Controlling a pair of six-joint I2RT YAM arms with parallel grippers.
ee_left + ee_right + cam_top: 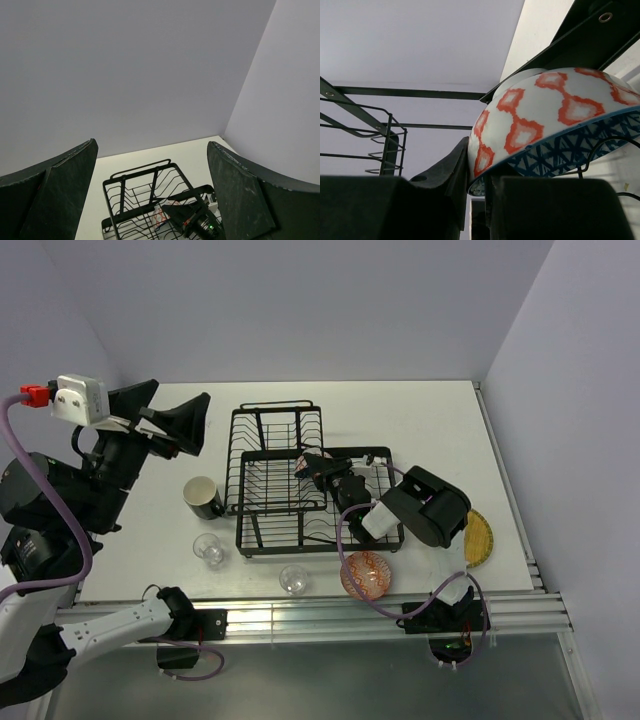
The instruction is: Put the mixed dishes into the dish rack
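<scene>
Right end effector (477, 176) pinches small blue patterned bowl (545, 110) at its rim, one finger inside, one outside | bowl tilted, dish rack (268, 502) wires beside and below | likely ceramic: rigid, glaze-slick, chippable, light, so rim pinch suits | left end effector (151, 145) spread, empty

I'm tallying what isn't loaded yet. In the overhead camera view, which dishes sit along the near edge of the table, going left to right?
Clear glass cup → second clear glass cup → orange-red patterned bowl → round yellow plate.
</scene>
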